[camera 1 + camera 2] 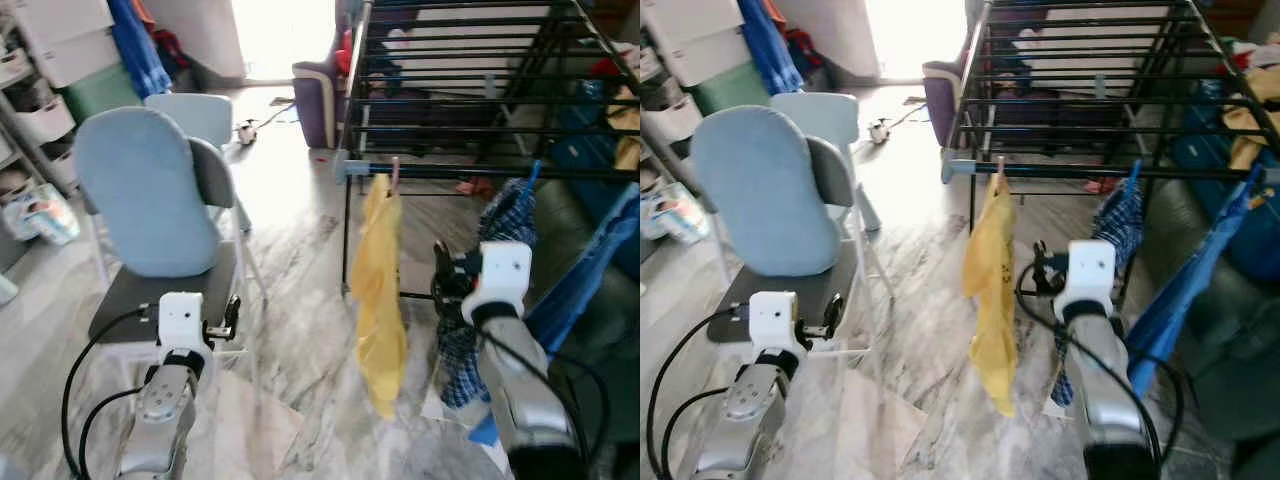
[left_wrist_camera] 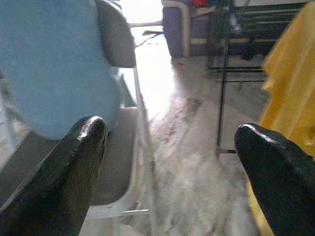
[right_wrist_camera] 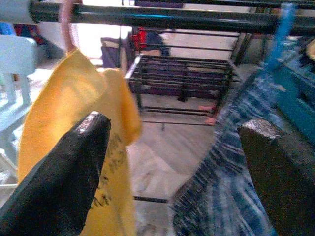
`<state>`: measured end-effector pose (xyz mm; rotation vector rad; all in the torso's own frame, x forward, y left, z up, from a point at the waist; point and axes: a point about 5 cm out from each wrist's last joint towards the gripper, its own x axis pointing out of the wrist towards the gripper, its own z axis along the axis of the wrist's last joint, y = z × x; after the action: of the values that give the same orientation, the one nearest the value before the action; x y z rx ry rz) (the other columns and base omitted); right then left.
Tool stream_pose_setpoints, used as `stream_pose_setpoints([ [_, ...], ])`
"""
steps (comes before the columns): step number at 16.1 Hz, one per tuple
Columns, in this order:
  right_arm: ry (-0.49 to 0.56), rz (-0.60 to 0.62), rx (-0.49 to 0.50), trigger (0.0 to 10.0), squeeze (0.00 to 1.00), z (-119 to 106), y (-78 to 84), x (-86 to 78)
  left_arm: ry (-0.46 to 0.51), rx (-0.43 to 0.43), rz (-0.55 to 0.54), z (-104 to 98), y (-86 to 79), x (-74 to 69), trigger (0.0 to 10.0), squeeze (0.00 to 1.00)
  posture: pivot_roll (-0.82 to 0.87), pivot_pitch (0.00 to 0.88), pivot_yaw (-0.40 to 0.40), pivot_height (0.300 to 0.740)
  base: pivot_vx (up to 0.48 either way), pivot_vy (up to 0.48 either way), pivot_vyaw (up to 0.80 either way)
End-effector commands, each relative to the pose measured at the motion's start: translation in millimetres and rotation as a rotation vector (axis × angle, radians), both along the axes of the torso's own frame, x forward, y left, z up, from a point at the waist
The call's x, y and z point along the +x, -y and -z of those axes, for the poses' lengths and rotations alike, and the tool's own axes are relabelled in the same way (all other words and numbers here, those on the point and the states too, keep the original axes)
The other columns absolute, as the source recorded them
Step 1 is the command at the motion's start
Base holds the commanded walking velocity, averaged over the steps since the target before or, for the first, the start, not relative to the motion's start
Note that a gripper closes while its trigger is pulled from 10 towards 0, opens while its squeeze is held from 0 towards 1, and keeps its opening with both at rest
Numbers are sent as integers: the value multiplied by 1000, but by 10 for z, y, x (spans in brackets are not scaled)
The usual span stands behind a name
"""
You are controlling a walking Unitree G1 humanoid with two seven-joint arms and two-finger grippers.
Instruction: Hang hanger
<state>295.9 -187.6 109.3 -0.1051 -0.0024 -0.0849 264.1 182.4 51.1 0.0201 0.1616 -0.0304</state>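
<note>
pink hanger (image 3: 66,24) hooked on near rail of drying rack (image 1: 450,172), yellow shirt (image 1: 380,290) hanging free — looks placed. right gripper (image 3: 172,167) fingers spread, empty, just near it. left gripper (image 2: 167,162) spread too, idle by the chair (image 1: 150,200).

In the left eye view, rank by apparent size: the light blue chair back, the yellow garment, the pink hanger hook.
1. Light blue chair back, though it stands farther from the camera.
2. Yellow garment, long but narrower.
3. Pink hanger hook, by far the smallest, on the drying rack.
</note>
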Motion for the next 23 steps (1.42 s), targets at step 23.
stream_pose_setpoints([
  [23,-105,16,21,10000,224,88,-15,34,12,-41,85,-86,108,-55,10000,0,-97,0,24,740,102,0,-243],
])
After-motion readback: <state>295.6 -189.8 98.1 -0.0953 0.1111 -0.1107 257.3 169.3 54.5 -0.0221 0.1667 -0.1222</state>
